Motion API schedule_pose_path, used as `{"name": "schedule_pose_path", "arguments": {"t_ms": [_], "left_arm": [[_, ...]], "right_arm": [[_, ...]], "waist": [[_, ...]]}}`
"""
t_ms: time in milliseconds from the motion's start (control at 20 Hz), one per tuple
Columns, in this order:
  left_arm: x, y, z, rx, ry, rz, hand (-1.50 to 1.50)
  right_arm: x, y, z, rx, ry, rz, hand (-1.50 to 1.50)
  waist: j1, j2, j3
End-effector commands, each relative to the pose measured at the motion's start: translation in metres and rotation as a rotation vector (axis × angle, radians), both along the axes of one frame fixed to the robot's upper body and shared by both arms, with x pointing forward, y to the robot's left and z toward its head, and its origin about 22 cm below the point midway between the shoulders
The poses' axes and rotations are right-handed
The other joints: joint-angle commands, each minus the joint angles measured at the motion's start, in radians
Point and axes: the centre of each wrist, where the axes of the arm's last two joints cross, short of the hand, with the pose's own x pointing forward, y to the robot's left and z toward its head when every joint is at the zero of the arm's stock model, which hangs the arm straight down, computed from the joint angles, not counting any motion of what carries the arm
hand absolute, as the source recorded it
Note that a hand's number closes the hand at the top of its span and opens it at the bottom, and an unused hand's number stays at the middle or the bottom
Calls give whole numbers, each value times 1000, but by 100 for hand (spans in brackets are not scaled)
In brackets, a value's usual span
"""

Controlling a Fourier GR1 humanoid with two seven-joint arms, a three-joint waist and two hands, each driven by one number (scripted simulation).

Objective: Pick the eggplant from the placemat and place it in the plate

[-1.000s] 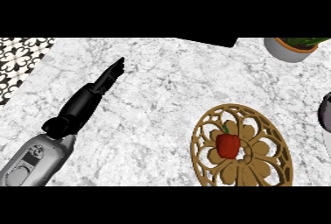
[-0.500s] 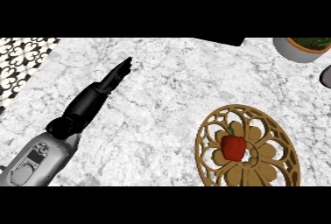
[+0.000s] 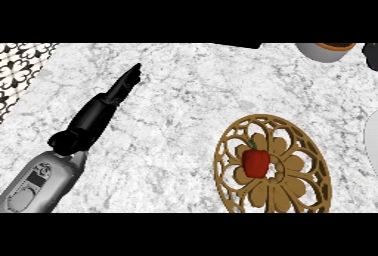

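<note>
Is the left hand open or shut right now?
Open. The left hand stretches straight over the marble counter, fingers extended to a point, curled round nothing and holding nothing.

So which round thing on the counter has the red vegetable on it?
The brown openwork placemat; the red vegetable lies at its middle, unlike the grey pot at the top edge.
</note>
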Motion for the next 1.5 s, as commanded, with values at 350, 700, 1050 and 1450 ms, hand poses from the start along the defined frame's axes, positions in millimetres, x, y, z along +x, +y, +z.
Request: {"name": "schedule_pose_path", "arguments": {"t_ms": [350, 700, 1050, 1450], "left_arm": [[-1, 22, 3, -11, -8, 92, 0], [-16, 34, -21, -8, 22, 111, 0], [-20, 41, 1, -16, 13, 127, 0], [-23, 44, -7, -22, 21, 160, 0]], "right_arm": [[-3, -2, -26, -90, -218, -224, 150], [-20, -40, -51, -168, -258, -263, 150], [-43, -80, -76, -183, -227, -317, 150], [-77, -100, -139, 93, -273, -469, -150]], "waist": [[-90, -14, 6], [-113, -17, 5], [-118, -24, 8], [-155, -27, 9]]}}
